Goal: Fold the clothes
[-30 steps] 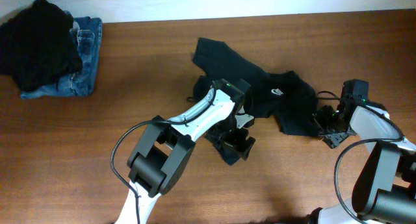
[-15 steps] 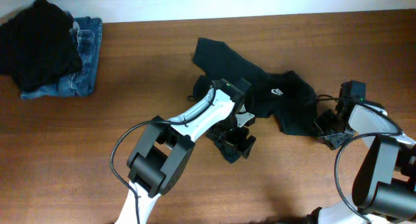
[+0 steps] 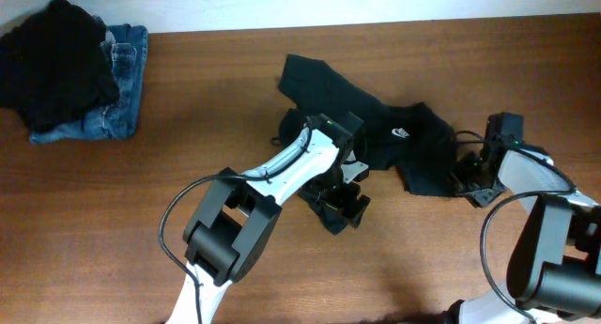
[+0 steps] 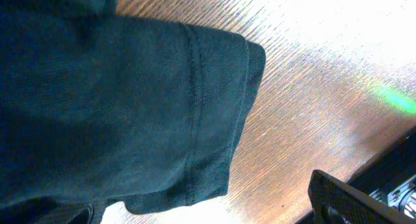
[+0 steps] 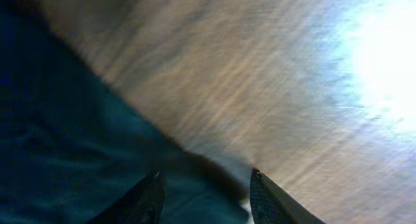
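**Kid:** Where is the T-shirt (image 3: 371,117)?

**Helper:** It is bunched up in the middle of the tabletop (image 3: 216,108). The left pincer (image 3: 340,200) is wide open over its near end. The right pincer (image 5: 207,185) is half open, with the T-shirt's edge between its tips.

**Kid:** How should it grab?

**Helper:** I think go low, pinch only the edge, then pull slowly.

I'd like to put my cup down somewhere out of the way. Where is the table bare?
The widest bare wood lies between the jeans pile at the far left and the dark T-shirt. The near left corner is bare too. It is crowded around the shirt, where the left gripper and right gripper are at its edges.
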### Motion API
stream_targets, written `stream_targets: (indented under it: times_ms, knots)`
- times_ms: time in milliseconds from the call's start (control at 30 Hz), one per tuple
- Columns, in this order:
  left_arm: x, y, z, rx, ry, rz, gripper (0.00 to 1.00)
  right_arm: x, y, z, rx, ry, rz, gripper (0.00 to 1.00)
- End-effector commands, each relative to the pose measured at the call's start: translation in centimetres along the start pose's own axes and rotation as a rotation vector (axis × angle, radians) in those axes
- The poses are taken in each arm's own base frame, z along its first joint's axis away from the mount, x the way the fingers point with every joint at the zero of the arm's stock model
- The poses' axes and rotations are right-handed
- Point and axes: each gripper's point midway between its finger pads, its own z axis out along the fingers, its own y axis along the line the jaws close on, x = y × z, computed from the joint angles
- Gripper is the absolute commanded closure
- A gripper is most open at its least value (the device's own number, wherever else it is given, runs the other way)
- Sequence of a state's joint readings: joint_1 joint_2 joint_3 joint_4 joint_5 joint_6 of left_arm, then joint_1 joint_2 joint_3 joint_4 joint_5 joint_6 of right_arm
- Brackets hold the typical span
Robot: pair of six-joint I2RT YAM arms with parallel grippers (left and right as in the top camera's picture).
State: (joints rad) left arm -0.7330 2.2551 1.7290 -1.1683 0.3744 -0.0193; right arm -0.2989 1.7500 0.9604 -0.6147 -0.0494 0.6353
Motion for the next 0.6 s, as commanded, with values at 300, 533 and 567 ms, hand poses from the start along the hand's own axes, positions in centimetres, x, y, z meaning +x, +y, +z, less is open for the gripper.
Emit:
stream_targets:
  times_ms: [300,533,567]
  knots:
    - [0.12,1.76,1.5,-0.057,0.016,0.01,0.01,2.15,0.83,1.59,0.009,0.06,-0.056,0.59]
    - [0.16,1.79,1.54,-0.057,0.017,0.009,0.01,2.14,0.82,1.59,0.009,0.06,-0.056,0.78]
    - [0.16,1.79,1.54,-0.057,0.017,0.009,0.01,2.15,0.82,1.59,0.009,0.06,-0.056,0.8]
